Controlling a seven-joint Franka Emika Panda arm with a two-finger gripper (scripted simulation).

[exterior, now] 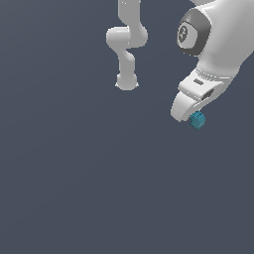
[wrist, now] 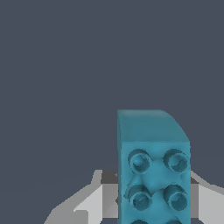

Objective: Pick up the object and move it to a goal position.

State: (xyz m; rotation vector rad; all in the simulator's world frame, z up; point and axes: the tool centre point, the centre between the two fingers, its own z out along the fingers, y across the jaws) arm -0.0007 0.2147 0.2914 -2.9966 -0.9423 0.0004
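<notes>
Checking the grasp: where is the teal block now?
In the exterior view's upper right, the teal block sits at the gripper tip; the wrist view shows it between the fingers.

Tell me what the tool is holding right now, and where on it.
The tool holds the small teal studded block, gripped at one end; the rest sticks out past the fingertips.

surface: flat dark slate-grey ground [exterior: 74, 188] | markings: plain, uniform
</notes>
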